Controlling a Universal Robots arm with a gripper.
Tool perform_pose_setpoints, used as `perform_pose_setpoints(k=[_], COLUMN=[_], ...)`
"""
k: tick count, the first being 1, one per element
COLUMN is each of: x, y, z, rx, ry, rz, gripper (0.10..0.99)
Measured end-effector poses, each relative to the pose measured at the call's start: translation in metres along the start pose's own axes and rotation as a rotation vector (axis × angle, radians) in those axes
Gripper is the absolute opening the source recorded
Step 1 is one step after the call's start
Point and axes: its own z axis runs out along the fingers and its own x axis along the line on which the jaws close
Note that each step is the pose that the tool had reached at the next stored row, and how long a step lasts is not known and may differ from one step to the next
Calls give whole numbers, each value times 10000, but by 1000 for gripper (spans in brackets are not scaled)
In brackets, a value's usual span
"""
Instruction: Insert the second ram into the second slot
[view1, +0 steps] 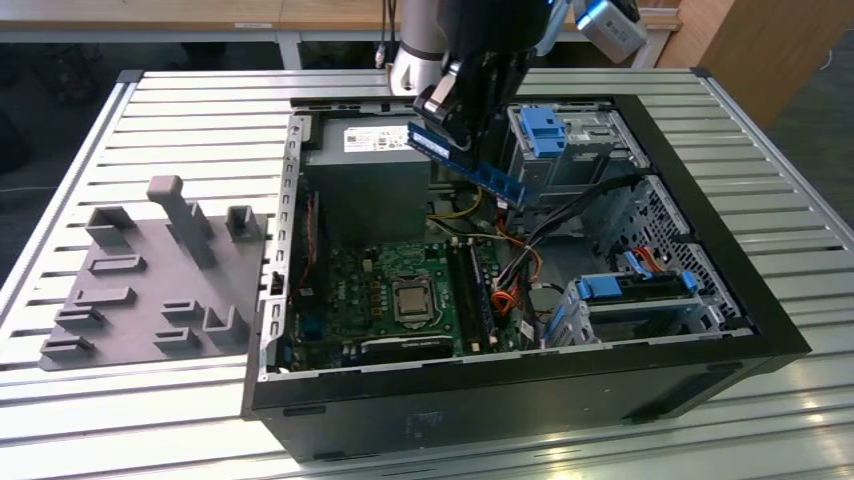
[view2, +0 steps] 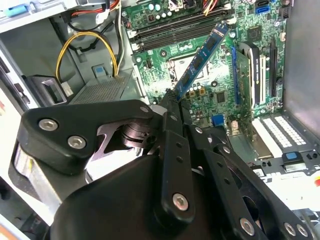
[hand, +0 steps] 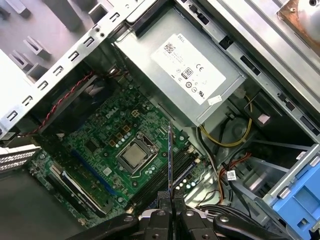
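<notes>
The second ram (view1: 470, 168), a thin blue board strip, hangs tilted in the air above the open computer case (view1: 534, 370), over the power supply's edge and the cables. My gripper (view1: 449, 118) is shut on it near its middle. In the second wrist view the ram (view2: 202, 57) sticks out from the gripper (view2: 172, 99) towards the motherboard. The first wrist view shows the ram (hand: 170, 160) edge-on, held by the gripper (hand: 170, 199), above the long dark memory slots (hand: 181, 170). The same slots (view1: 470, 290) lie to the exterior view's right of the processor socket (view1: 407, 300), well below the ram.
A grey power supply (view1: 367, 150) fills the case's far part. Blue drive-bay latches (view1: 541, 135) (view1: 621, 285) and loose cables (view1: 514, 285) sit on the exterior view's right. A grey fixture block (view1: 147, 280) lies on the slatted table (view1: 174, 110), on the exterior view's left.
</notes>
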Motion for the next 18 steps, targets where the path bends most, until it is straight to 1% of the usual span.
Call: perform_pose_setpoints(k=[18], x=[0], y=[0], z=[0], rx=[17], ry=[-39], rz=[1032], gripper=[137])
